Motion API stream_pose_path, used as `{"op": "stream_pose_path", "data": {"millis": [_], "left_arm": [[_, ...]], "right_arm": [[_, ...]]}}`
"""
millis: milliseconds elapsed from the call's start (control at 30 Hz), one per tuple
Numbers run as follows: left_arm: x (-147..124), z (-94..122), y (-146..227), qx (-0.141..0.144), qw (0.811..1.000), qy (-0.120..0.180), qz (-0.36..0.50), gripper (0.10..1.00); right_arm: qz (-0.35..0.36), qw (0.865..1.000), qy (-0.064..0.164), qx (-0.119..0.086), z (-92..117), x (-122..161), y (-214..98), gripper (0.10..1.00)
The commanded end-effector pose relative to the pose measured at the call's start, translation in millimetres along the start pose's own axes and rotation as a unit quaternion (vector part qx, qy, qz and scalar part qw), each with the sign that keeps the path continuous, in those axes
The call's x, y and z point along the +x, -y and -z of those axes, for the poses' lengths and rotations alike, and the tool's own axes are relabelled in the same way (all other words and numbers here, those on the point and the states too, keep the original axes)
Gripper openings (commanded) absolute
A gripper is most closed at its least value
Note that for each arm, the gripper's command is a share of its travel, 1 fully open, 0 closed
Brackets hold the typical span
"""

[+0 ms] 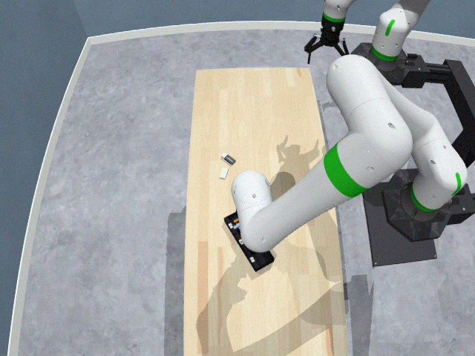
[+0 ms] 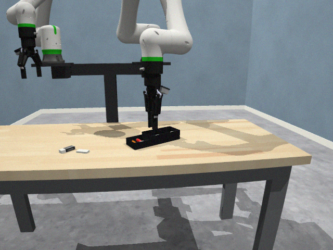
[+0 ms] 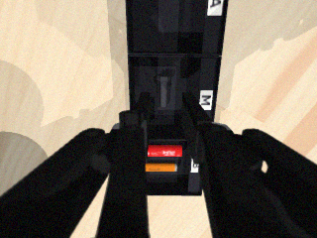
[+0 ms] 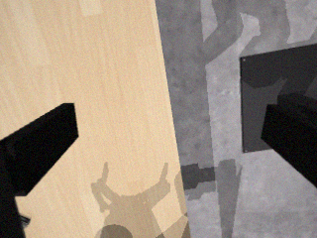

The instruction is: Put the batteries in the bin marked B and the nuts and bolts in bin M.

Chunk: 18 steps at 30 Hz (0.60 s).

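Black bins stand in one row: bin B [image 1: 230, 225] [image 3: 193, 183], bin M [image 1: 240, 242] [image 3: 206, 99] and bin A [image 1: 251, 259] [image 3: 214, 6]. A red battery [image 2: 138, 140] [image 3: 164, 151] and an orange battery [image 2: 133, 141] [image 3: 160, 168] lie in bin B. A grey bolt-like piece [image 3: 164, 93] lies in bin M, dim in shadow. My left gripper [image 2: 152, 126] [image 3: 165, 107] is slightly open and empty, pointing down at bin M, its tips close to the bin. My right gripper [image 1: 328, 58] [image 2: 31, 76] [image 4: 169, 121] is wide open and empty, high beyond the table's far end.
A white eraser with a dark sleeve [image 1: 228, 159] [image 2: 68, 149] and a small flat white block [image 1: 223, 173] [image 2: 82, 151] lie on the table [image 1: 253, 115] [image 2: 35, 161], outside the bins. The left arm hides part of the bins in the top view.
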<state>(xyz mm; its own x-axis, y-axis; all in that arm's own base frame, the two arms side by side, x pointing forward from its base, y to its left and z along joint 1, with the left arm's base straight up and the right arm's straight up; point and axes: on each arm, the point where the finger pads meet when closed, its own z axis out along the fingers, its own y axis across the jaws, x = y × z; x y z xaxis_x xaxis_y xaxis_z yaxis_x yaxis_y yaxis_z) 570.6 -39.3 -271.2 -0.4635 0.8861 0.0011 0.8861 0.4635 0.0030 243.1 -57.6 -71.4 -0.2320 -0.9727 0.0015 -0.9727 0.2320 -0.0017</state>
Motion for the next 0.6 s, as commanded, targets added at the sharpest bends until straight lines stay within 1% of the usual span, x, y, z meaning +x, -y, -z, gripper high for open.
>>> {"op": "stream_pose_path", "data": {"millis": [0, 100, 133, 500, 567], "left_arm": [[-0.3, 4.9, -0.5, -0.001, 1.000, 0.000, 0.000, 0.261], [0.1, 4.9, -0.6, -0.001, 1.000, 0.000, 0.000, 0.261], [0.1, 8.8, -0.6, -0.001, 1.000, 0.000, 0.000, 1.000], [0.1, 52.9, -0.6, -0.001, 1.000, 0.000, 0.000, 1.000], [0.1, 52.9, -0.6, -0.001, 1.000, 0.000, 0.000, 1.000]], "right_arm": [[0.000, 1.000, 0.000, 0.000, 0.3, 0.1, 0.5, 1.000], [0.000, 1.000, 0.000, 0.000, 0.3, 0.1, 0.5, 1.000], [0.000, 1.000, 0.000, 0.000, 0.3, 0.1, 0.5, 1.000], [0.000, 1.000, 0.000, 0.000, 0.3, 0.1, 0.5, 1.000], [0.000, 1.000, 0.000, 0.000, 0.3, 0.1, 0.5, 1.000]]}}
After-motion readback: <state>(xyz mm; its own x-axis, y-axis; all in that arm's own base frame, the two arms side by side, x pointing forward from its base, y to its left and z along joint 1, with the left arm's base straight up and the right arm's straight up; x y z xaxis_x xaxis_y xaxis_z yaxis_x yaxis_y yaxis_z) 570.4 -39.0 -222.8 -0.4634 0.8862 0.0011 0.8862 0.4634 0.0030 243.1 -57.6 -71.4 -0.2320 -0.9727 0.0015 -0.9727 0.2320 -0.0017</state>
